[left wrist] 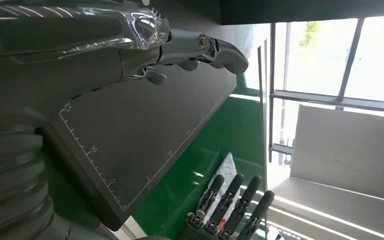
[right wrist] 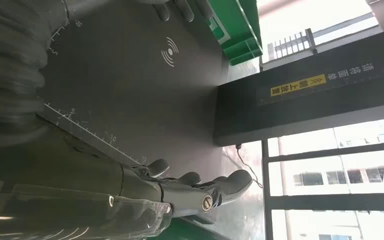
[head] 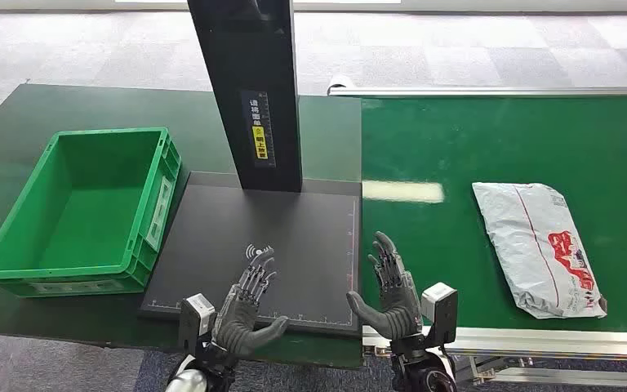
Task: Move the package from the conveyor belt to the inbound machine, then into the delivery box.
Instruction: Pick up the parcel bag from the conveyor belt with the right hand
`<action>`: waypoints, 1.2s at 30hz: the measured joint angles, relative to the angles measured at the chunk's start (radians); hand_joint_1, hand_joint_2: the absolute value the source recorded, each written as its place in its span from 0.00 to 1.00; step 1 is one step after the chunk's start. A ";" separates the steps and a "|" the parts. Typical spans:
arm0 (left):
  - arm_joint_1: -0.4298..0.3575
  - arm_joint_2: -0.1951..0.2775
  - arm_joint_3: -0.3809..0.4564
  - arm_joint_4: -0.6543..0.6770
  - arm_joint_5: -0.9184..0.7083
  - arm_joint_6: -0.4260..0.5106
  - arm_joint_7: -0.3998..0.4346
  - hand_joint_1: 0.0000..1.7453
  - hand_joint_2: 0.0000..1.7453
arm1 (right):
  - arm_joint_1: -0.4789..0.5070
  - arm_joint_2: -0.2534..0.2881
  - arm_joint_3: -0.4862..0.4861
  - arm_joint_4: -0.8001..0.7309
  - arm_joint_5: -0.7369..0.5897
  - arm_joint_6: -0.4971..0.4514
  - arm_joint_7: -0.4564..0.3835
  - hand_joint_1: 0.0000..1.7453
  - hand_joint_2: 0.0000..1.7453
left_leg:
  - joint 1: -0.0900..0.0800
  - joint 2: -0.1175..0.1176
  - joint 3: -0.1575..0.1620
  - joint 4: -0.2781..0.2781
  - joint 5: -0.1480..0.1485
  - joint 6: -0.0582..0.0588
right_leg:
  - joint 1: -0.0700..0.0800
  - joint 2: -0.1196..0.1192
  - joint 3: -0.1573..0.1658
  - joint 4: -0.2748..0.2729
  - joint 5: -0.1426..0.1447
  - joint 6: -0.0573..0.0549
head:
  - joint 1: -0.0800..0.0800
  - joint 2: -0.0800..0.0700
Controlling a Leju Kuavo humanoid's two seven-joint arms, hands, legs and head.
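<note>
A grey plastic mailer package (head: 539, 247) with red print lies flat on the green conveyor belt (head: 473, 147), to the right; a sliver of the package (left wrist: 226, 167) appears in the left wrist view. The inbound machine is a black pad (head: 269, 237) with a black post (head: 249, 90) rising from its far side. The green delivery box (head: 82, 212) stands empty at the left. My left hand (head: 249, 306) hovers over the pad's near edge, fingers spread, holding nothing. My right hand (head: 390, 286) floats at the pad's right corner beside the belt, also open and well left of the package.
A dark green table (head: 16, 122) carries the box and the pad. The belt's metal rail (head: 539, 339) runs along its near edge. Grey carpet tiles (head: 473, 49) lie beyond. Windows (right wrist: 330, 165) appear in the wrist views.
</note>
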 joint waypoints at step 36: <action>0.019 0.002 -0.005 -0.030 0.038 -0.019 0.003 0.00 1.00 | -0.003 -0.005 0.004 0.020 -0.005 -0.023 0.014 0.00 1.00 | 0.000 0.000 0.000 0.000 0.000 0.000 | 0.000 0.000 0.000 0.000 0.000 0.000 | 0.000 0.000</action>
